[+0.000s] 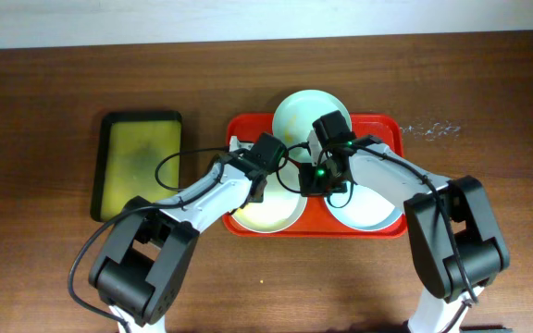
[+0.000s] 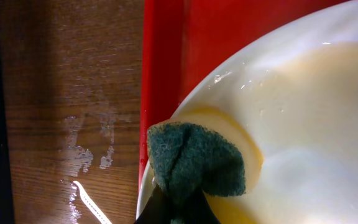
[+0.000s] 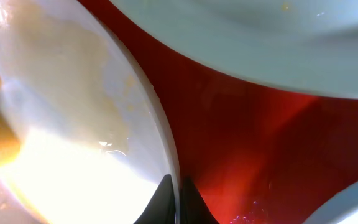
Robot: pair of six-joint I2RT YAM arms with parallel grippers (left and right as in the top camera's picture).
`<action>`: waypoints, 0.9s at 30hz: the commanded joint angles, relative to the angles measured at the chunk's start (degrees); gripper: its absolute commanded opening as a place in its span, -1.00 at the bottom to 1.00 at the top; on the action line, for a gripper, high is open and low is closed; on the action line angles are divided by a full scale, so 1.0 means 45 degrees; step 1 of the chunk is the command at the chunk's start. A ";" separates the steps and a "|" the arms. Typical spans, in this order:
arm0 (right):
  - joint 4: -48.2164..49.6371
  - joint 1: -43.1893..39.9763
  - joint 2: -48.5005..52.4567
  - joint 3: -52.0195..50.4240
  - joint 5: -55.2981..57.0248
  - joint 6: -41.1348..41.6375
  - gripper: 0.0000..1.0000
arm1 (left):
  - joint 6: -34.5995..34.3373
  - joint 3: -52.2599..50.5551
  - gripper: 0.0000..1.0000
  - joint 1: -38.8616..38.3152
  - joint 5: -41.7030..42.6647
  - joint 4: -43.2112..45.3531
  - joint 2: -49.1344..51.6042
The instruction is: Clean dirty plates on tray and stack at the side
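Three plates are sitting on the red tray [image 1: 391, 125] at the middle of the table [image 1: 44, 92]. The white plate [image 1: 271, 215] is lying near left, the mint plate [image 1: 299, 113] at the back, and the blue plate [image 1: 373, 215] near right. I am working on the white plate. My left claw [image 2: 178, 208] is clamped on a green sponge [image 2: 194, 158], pressing it on that plate's rim beside the tray's edge. My right claw [image 3: 174, 200] is pinching the same plate's other rim, steadying it. A yellowish film is covering the white plate. Nothing is stacked at the side, so I judge the job barely begun, with three plates left to scrub and stack. A yellow-green tray [image 1: 139, 165] is lying further left.
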 commanded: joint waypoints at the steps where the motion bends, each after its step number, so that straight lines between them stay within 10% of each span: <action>1: -0.0151 0.0097 0.0403 -0.0121 0.0466 -0.0126 -0.92 | -0.0355 -0.0330 -1.00 0.0534 -0.1763 -0.0117 -0.1035; 10: -0.0058 0.0097 0.0403 -0.0121 0.0466 -0.0126 -0.92 | -0.0005 -0.0330 -1.00 0.1545 0.3570 -0.0359 -0.5474; 20: -0.0661 0.0102 -0.0991 0.0083 0.0520 -0.0034 -0.92 | 0.0287 -0.0335 -1.00 0.7640 0.3832 -0.2934 -0.5605; 27: -0.2914 0.2220 -0.2958 0.2011 0.7339 -0.0661 -0.92 | 0.0282 -0.0335 -1.00 0.8286 0.3837 -0.2905 -0.5600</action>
